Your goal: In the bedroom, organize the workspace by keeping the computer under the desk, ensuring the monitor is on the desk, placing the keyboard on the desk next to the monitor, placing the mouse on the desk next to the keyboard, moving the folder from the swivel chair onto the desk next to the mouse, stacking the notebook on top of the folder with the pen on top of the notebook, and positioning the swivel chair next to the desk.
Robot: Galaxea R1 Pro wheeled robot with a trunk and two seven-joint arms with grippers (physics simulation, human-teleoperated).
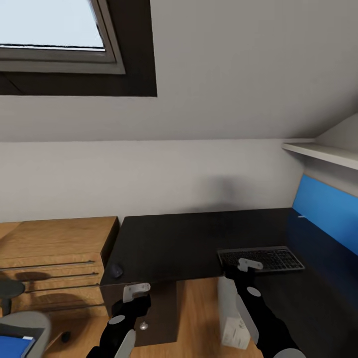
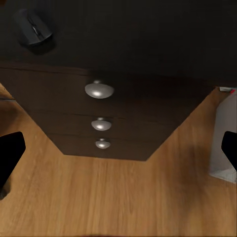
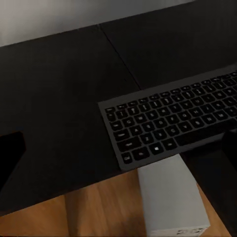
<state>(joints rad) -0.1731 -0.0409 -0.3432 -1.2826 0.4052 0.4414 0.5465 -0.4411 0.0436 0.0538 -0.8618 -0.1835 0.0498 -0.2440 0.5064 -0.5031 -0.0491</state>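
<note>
The flat black rectangular keyboard [image 1: 262, 259] lies on the dark L-shaped desk [image 1: 189, 243], at its front edge near the inner corner. In the right wrist view the keyboard [image 3: 173, 118] overhangs the desk edge [image 3: 59, 148] slightly at 1 corner, directly above the pale grey upright computer case [image 3: 173, 197], which stands on the wooden floor [image 1: 199, 308] under the desk. The small dark rounded mouse [image 1: 116, 270] rests on the desk's front left corner, well apart from the keyboard.

The right gripper [image 1: 238, 271] hovers just in front of the keyboard; its fingers appear spread wide at the edges of the wrist view, holding nothing. The left gripper [image 1: 136, 298] hovers above and in front of the desk edge, facing the dark drawer unit [image 2: 103, 123] with 3 round silver knobs [image 2: 99, 90]; it is also spread wide and empty.

Handling judgement: the keyboard is probably light, stiff and thin, with little height to pinch. Take hold across the overhanging front edge, or slide it flat. The mouse is likely light, smooth and curved; grip it across its narrow sides.

Containers: all 3 drawers are closed; contents cannot be determined. A blue flat item [image 1: 15, 345], possibly the folder, lies on the grey swivel chair seat [image 1: 35, 323].
</note>
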